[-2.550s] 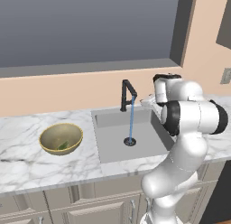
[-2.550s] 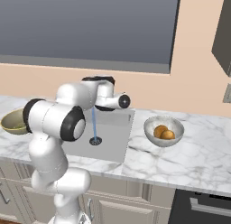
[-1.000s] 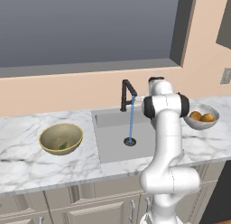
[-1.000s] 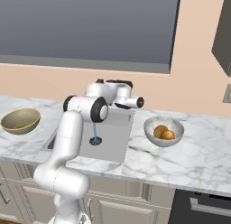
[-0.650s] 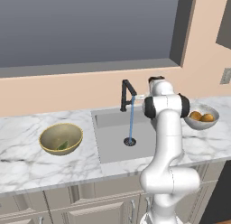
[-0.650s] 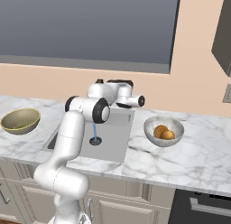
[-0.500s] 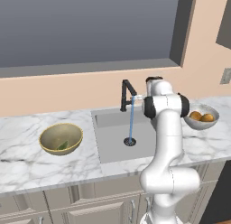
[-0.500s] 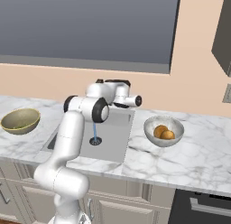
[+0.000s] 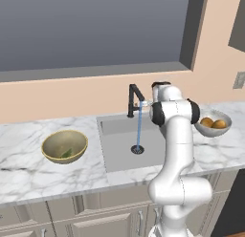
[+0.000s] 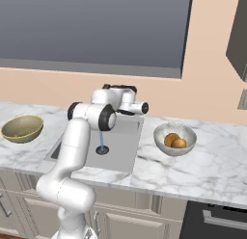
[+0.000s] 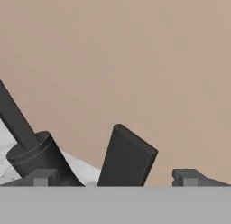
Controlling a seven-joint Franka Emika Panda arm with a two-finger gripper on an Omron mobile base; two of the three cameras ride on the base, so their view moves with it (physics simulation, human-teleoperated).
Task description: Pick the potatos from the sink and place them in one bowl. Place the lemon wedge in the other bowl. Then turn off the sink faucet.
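Note:
The black sink faucet (image 9: 134, 98) stands behind the grey sink (image 9: 117, 147), and a blue stream of water (image 9: 139, 127) runs from it to the drain. My gripper (image 9: 145, 105) is open right beside the faucet. In the hand view my gripper (image 11: 113, 179) has the faucet's flat dark lever (image 11: 128, 156) between its fingertips (image 11: 43, 177), not pinched, with the round stem base (image 11: 35, 151) to the left. Two potatos (image 9: 213, 123) lie in the silvery bowl (image 9: 225, 128) right of the sink. The lemon wedge (image 9: 66, 154) lies in the gold bowl (image 9: 52, 147) on the left.
White marble counter (image 9: 28, 174) runs on both sides of the sink. A peach wall (image 11: 135, 60) rises close behind the faucet, under a dark window (image 9: 91, 30). Cabinet fronts (image 9: 95, 217) lie below the counter.
Since 2.5 s ago the arm has unfolded and carried the hand to the faucet. Over the last second it has barely moved, and the water keeps running.

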